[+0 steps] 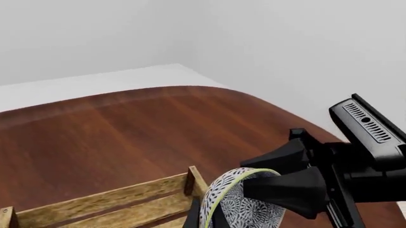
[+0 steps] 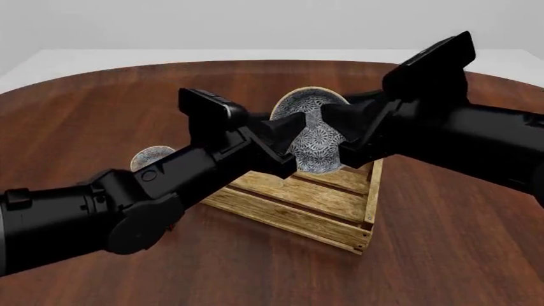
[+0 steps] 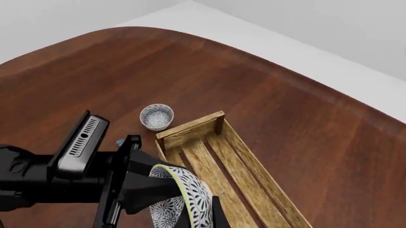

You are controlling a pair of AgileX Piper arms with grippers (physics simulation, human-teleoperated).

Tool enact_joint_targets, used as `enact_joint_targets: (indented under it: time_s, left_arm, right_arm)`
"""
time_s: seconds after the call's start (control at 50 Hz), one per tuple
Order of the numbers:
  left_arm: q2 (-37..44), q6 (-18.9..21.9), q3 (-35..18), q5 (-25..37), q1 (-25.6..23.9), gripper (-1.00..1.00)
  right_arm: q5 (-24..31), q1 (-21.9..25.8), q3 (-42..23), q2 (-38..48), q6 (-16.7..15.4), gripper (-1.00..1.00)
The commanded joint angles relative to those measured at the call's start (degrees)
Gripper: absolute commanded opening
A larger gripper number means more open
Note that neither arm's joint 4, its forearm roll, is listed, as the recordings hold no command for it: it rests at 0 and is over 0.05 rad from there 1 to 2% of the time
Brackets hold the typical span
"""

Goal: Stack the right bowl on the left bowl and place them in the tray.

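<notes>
Front view: both my grippers, left (image 2: 285, 137) and right (image 2: 336, 131), clamp one bowl (image 2: 313, 137) on edge above the tray (image 2: 293, 204); another bowl (image 2: 151, 157) sits on the table beyond my left arm. Wrist views: fingers pinch its thin rim. Stiff, glazed, probably slippery and breakable.

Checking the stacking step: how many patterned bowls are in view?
2. One bowl is held tilted above the tray between both end effectors; the other bowl sits on the table left of the tray, partly hidden.
</notes>
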Motion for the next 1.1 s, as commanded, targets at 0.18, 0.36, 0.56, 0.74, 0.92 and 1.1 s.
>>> enact_joint_targets:
  time_s: [0.18,0.36,0.56,0.74,0.92,1.1]
  left_arm:
    - [-0.3,1.3,1.4,-0.2,1.2,-1.00]
    - [-0.4,1.0,1.5,-0.4,0.9,-1.00]
    - [0.1,1.0,1.1,-0.6,0.9,-1.00]
    - [1.7,0.7,-0.7,-0.3,1.3,-1.00]
    - [4.4,0.5,-4.3,0.4,2.7,-1.00]
    - [8.6,0.2,-6.6,-0.3,4.1,-1.00]
  right_arm:
    - [0.1,-0.3,-0.3,-1.1,0.6,1.00]
    - [0.1,-0.7,-0.3,-1.1,0.4,1.00]
    - [0.2,-0.7,-0.3,-1.2,0.6,1.00]
    - [0.3,-0.3,0.0,-1.5,0.9,1.00]
    - [0.6,-0.2,0.4,-2.2,1.1,1.00]
    - [1.0,-0.4,0.5,-2.9,1.0,1.00]
